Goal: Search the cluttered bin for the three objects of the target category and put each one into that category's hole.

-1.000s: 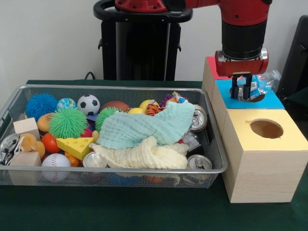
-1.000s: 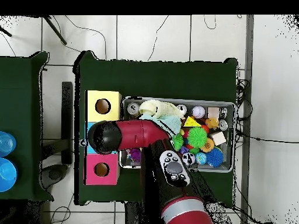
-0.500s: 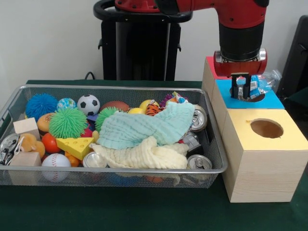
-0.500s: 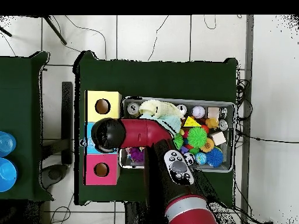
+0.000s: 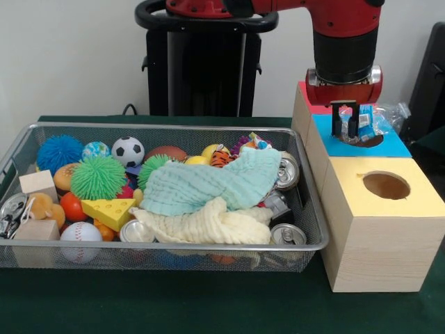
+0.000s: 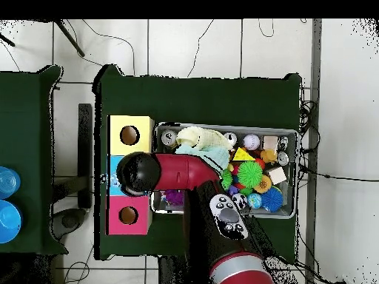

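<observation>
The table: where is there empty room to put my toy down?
Bare green table lies in front of the wire basket and the yellow box. The basket is packed with balls, cans and cloths. The tool hangs over the blue box.

My gripper [image 5: 349, 124] hangs over the middle box's hole [image 5: 361, 141]. In the front view, the bin [image 5: 306, 202] sits left of the three boxes [image 5: 379, 229].
</observation>
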Available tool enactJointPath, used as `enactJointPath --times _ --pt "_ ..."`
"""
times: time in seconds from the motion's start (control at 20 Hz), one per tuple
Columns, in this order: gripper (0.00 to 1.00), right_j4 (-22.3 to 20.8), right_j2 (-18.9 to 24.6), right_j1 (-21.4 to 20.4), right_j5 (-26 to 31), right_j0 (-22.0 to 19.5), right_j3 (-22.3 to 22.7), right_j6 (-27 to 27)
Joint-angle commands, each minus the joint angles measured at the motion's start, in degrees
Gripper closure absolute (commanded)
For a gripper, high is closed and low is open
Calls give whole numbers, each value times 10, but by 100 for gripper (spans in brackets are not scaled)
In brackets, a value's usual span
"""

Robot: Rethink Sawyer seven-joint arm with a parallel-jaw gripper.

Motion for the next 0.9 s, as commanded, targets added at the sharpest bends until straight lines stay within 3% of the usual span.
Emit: enactJointPath --times 0.05,0.25,0.55,0.8,0.9 --pt "100 4 -49 -18 38 10 112 106" --pt "100 -32 -91 -39 39 52 90 106" --pt "100 -7 -110 -38 40 66 93 108" --pt "100 -34 -144 -26 42 103 68 105" --pt "100 -28 -148 -22 14 109 83 110"
